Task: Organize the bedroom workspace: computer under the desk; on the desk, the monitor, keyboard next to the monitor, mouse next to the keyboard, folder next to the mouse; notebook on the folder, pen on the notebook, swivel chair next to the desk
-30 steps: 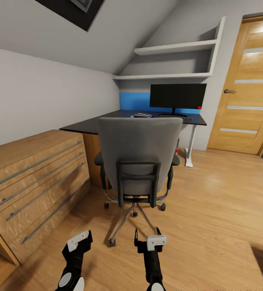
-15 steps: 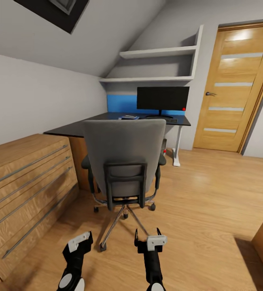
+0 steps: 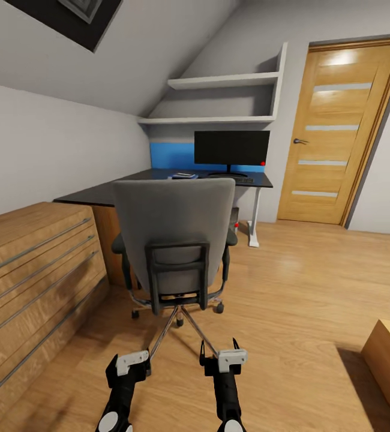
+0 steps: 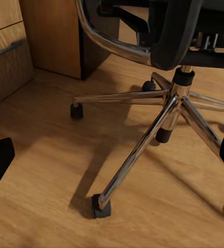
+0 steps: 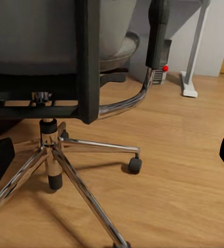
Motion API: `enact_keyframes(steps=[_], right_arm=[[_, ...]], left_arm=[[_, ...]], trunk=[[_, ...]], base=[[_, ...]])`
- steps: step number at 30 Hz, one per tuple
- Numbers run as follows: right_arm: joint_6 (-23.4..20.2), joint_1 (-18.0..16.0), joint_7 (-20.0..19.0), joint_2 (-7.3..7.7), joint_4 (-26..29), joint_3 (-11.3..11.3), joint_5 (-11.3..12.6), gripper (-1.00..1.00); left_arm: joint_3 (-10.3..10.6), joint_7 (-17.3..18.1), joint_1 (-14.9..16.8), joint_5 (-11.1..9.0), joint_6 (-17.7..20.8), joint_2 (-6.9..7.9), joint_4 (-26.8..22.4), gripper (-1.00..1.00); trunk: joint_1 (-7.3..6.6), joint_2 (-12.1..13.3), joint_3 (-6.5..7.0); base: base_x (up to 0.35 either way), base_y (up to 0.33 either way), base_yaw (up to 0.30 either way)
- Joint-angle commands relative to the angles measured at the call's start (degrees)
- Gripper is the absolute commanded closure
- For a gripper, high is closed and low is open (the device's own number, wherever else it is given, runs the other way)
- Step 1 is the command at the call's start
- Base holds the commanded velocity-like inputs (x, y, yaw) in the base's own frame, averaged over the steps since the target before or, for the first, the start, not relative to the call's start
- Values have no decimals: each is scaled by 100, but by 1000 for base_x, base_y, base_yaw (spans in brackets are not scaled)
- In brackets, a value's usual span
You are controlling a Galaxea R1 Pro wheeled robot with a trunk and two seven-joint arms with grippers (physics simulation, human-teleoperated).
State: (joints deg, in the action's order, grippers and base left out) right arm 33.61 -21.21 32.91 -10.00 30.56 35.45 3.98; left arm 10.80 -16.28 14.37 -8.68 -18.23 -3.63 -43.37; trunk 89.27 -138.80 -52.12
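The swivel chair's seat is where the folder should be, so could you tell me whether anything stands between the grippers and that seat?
Yes: the swivel chair has its tall grey backrest turned toward the robot, between the left gripper, the right gripper and the seat. The seat top is hidden, so no folder can be made out there.

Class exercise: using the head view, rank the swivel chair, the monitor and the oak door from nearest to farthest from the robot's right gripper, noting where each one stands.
From the right gripper:
1. Swivel chair: directly ahead, its chrome base just beyond the fingers.
2. Monitor: standing on the black desk, well past the chair.
3. Oak door: in the far wall, ahead to the right, slightly beyond the monitor.
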Motion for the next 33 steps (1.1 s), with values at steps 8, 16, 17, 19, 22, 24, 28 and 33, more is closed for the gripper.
enact_keyframes(steps=[8, 16, 17, 19, 22, 24, 28, 33], right_arm=[[59, -7, 29, 0, -7, 32, 42, -100], [66, -7, 25, 0, -7, 32, 42, -100], [66, -6, 25, 0, -7, 32, 42, -100], [66, -6, 25, 0, -7, 32, 42, -100], [67, -9, 25, 0, -7, 32, 42, -100], [67, -9, 24, 0, -7, 32, 42, -100], [67, -8, 23, 0, -7, 32, 42, -100], [67, -8, 22, 0, -7, 32, 42, -100]], left_arm=[[35, -25, 4, -53, -33, 7, 4, -100], [36, -34, 4, -55, -35, 6, 4, -100], [36, -34, 4, -55, -34, 6, 4, -100], [36, -34, 4, -55, -33, 5, 4, -100], [36, -33, 4, -55, -37, 4, 4, -100], [36, -33, 4, -55, -38, 4, 4, -100], [36, -33, 4, -55, -39, 4, 4, -100], [36, -33, 4, -55, -40, 3, 4, -100]], trunk=[[-1, -2, -5], [-1, -2, -5], [-1, -2, -5], [-1, -2, -4], [-1, -2, -4], [-1, -2, -4], [-1, -2, -4], [-1, -2, -4]], base=[[0, 0, -5], [98, 0, -1], [234, 0, 0], [258, 0, 0], [242, 0, 0], [153, 0, 0], [80, 0, 0], [27, 0, 0]])
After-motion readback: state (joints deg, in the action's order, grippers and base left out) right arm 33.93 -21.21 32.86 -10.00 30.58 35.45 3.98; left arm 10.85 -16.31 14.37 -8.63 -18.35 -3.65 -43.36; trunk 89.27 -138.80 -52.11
